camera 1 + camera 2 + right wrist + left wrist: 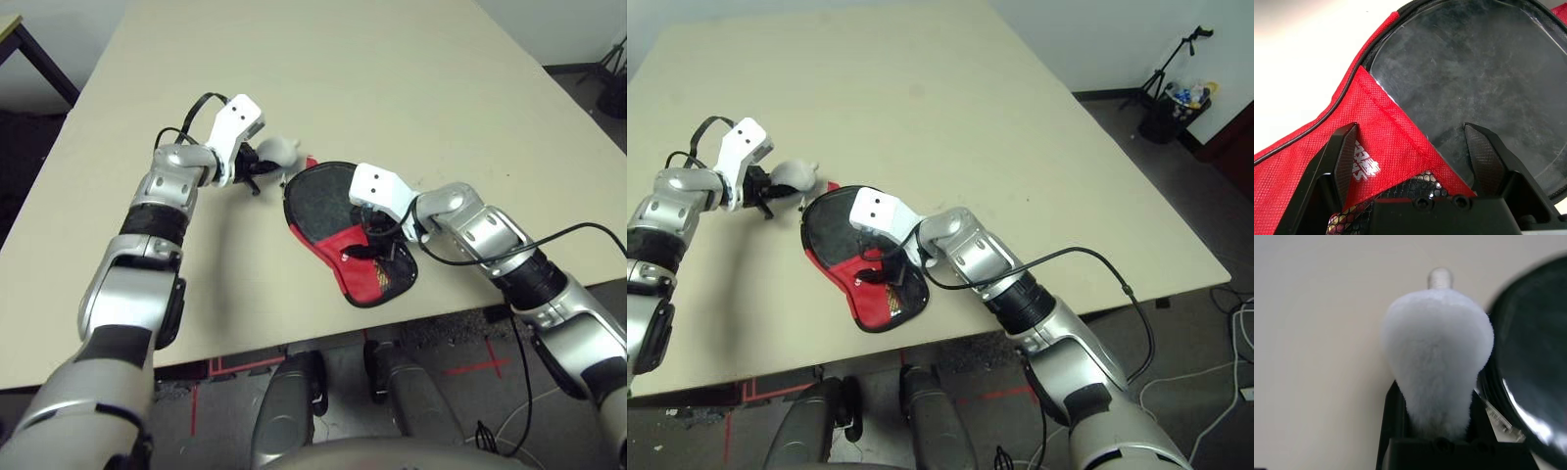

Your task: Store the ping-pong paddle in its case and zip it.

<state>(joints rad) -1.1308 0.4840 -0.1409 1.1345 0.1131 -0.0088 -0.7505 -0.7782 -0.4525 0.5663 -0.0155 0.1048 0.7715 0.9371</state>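
Note:
The case [333,211] lies flat on the table near its front edge, with a round black part, a clear panel [1469,73] and a red fabric end with mesh and a white logo [1364,164]. My right gripper [1415,156] is open just above the case, one finger over the red fabric and the other over the clear panel. A dark surface shows under the panel. The ping-pong paddle is hidden. Just left of the case's round end, my left gripper [257,162] is shut on a grey fuzzy puff [1437,352] with a small metal tip.
The beige table [294,59] stretches wide and bare behind the case. Its front edge runs just below the case's red end. On the floor at the far right stand a tripod and a black bin [1176,93].

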